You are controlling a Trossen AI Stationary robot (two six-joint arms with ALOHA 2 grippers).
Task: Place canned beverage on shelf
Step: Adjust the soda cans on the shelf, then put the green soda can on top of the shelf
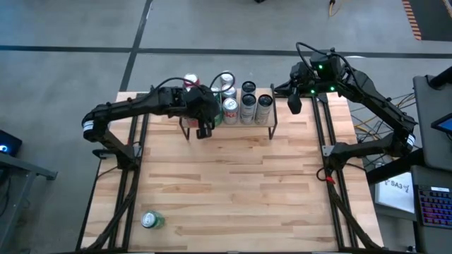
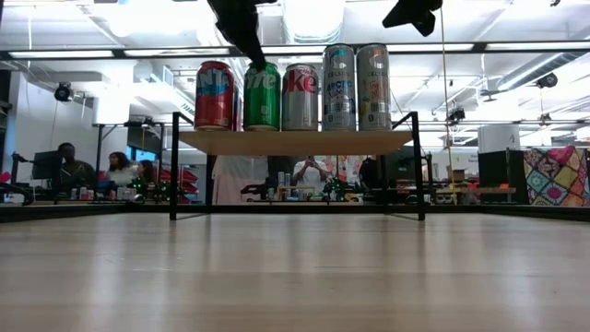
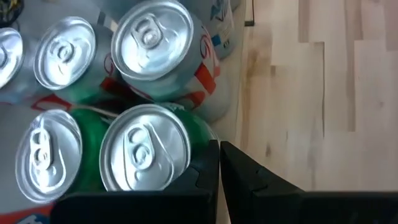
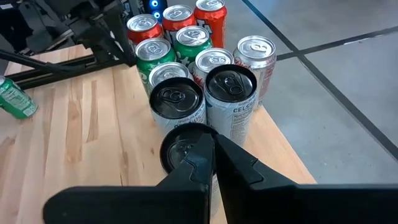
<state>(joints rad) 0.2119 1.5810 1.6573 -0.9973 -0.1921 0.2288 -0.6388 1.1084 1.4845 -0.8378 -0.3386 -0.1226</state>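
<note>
The shelf [image 2: 295,141] stands at the table's far middle on thin black legs and carries several upright cans, among them a red one [image 2: 214,95], a green one [image 2: 262,97] and two tall silver ones [image 2: 339,88]. One more green can [image 1: 150,220] stands upright on the tabletop near the front left corner. My left gripper [image 1: 204,131] is shut and hovers over the shelf's front left part, slanting down beside the green can's top [image 3: 146,146]. My right gripper [image 1: 294,106] is shut and hangs above the shelf's right end, holding nothing. My left gripper's shut fingers [image 3: 205,168] slant down from the left, right beside the rim of the upright green can [image 3: 180,158] on the shelf. I cannot tell whether they touch it. Nothing is between the fingers.
Both arm frames' black rails [image 1: 131,162] run along the table's left and right sides. The wide wooden tabletop [image 1: 233,183] lies in front of the shelf. People sit at desks [image 2: 92,171] in the room behind.
</note>
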